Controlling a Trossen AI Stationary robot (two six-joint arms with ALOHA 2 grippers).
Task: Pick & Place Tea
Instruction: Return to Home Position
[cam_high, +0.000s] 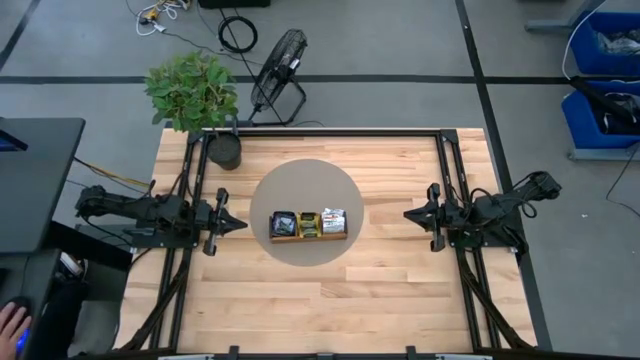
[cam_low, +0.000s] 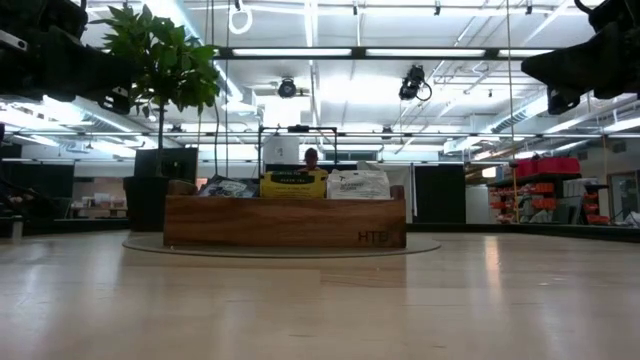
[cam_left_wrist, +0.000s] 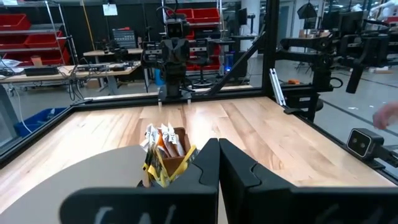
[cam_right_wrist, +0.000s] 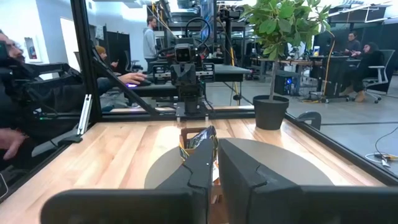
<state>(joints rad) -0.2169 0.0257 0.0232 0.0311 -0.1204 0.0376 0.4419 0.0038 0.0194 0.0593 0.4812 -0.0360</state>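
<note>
A long brown wooden tray (cam_high: 310, 235) (cam_low: 285, 222) sits at the middle of a round grey mat (cam_high: 305, 180). Tea sachets stand upright in its three compartments: black ones (cam_high: 283, 222) (cam_low: 225, 186) at the left, yellow ones (cam_high: 307, 223) (cam_low: 293, 184) in the middle, white ones (cam_high: 333, 219) (cam_low: 358, 184) at the right. My left gripper (cam_high: 240, 224) (cam_left_wrist: 219, 163) hovers left of the tray, pointing at it, fingers shut. My right gripper (cam_high: 408, 215) (cam_right_wrist: 215, 157) hovers right of the tray, also pointing at it, fingers shut. Neither touches anything.
A potted plant (cam_high: 222, 150) (cam_right_wrist: 272, 111) stands at the table's far-left corner. Black frame rails (cam_high: 447, 180) run along the table's sides. Bare wood lies on the near side of the mat (cam_high: 320, 300). People sit beyond the table in the right wrist view.
</note>
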